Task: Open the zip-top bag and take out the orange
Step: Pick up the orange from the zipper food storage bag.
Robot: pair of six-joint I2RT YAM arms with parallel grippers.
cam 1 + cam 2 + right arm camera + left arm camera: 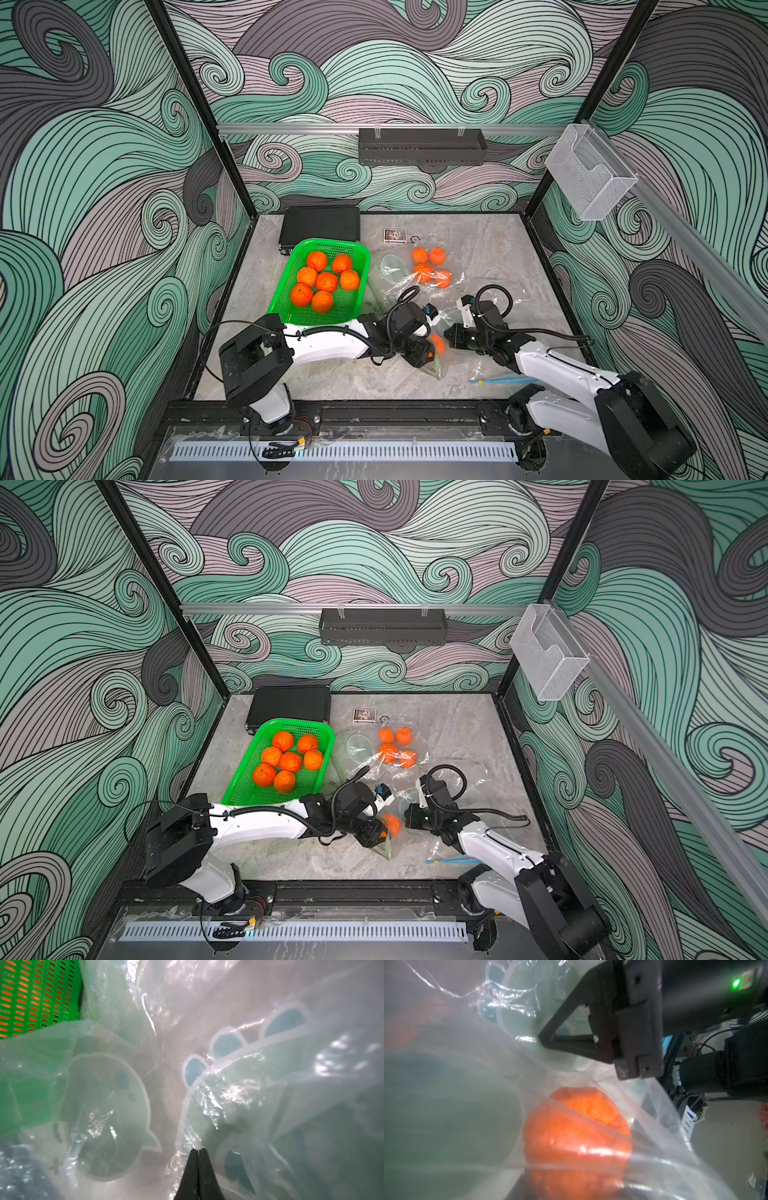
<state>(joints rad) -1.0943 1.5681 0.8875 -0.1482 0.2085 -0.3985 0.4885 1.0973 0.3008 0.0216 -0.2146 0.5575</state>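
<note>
Spreading wide, the grey tabletop [332, 382] carries a green basket [328, 243] at the left, holding seven fruits [326, 281]; a clear bag [437, 372] lies crumpled at near centre, between the two arms; a second bag [453, 282] with four fruits [424, 272] sits farther off, just right of the basket; the left claw [428, 353] reaches into the near bag from the left, its fingers hidden, so whether it grips anything I cannot tell; the right claw [199, 1150], just right of it, is closed, pinching the bag's film; the orange [437, 343] sits in the near bag's mouth at the left claw's tip, film covering part of it.
</note>
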